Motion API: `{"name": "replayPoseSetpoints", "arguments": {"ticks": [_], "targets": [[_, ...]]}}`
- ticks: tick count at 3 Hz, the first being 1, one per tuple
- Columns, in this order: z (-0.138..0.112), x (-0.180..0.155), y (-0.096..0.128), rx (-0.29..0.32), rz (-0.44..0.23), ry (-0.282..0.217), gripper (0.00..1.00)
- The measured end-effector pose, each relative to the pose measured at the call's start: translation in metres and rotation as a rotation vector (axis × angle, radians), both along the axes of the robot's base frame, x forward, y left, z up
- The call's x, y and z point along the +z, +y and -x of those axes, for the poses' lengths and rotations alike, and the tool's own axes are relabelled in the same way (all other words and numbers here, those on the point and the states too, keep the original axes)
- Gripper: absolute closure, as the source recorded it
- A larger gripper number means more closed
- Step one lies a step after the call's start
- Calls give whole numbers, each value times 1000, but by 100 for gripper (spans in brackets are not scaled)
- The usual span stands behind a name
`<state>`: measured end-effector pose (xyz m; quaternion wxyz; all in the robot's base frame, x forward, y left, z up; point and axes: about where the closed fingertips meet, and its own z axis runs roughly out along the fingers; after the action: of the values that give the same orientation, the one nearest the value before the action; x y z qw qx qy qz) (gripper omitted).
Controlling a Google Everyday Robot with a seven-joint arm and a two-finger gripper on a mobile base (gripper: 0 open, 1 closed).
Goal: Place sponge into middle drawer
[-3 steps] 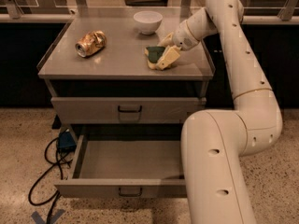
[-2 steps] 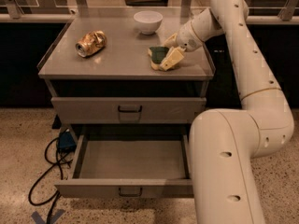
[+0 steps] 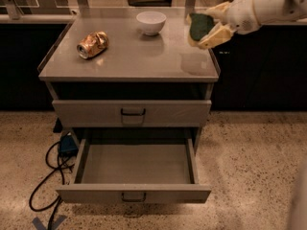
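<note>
One sponge (image 3: 200, 24) is clamped in the gripper (image 3: 197, 30), raised over the cabinet top's (image 3: 129, 56) right rear, well apart from the open drawer (image 3: 136, 163). Early release would miss it.

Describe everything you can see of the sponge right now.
The sponge shows mainly its dark green scrub face, turned toward the camera. A sliver of yellow at its lower edge is hard to tell from the fingers. It looks small and soft. It is pinched in the gripper, which reaches in from the upper right, and it hangs in the air over the right rear of the cabinet top, touching nothing else.
</note>
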<state>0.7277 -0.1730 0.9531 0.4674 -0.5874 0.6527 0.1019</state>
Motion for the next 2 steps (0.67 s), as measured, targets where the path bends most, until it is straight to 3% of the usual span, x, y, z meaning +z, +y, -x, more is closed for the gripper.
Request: {"name": "replayPoseSetpoints", "arguments": {"ticks": [1, 2], "targets": [[61, 98, -10, -95, -63, -168, 100], [92, 138, -3, -122, -68, -246, 100]]}}
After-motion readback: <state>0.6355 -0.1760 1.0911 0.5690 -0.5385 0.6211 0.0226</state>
